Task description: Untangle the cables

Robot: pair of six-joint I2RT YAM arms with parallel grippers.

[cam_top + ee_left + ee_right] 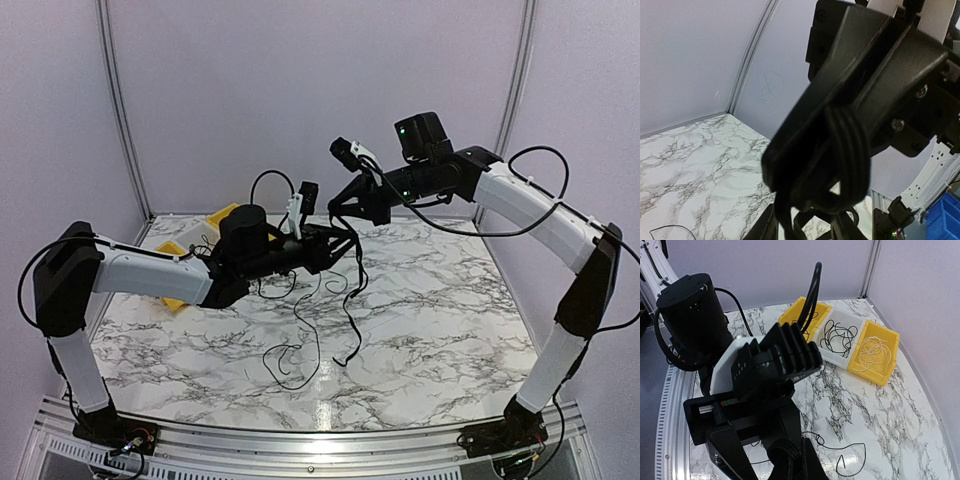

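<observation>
The cables [847,145] bunch right at the left wrist camera, clenched in the right tool [347,208] and running to the left tool [338,245], whose grip I cannot tell; tails curl down onto the counter [450,300]. They look light, limp and snag-prone: best pinch one strand just below the bunch and draw slowly.

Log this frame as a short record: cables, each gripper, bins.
cables: black bundle lifted off the table, strands trailing down to loose loops on it
right gripper: shut on the top of the bundle
left gripper: at the bundle just below; grip unclear
bins: yellow, white, yellow in a row at the far-left corner, wires inside
</observation>
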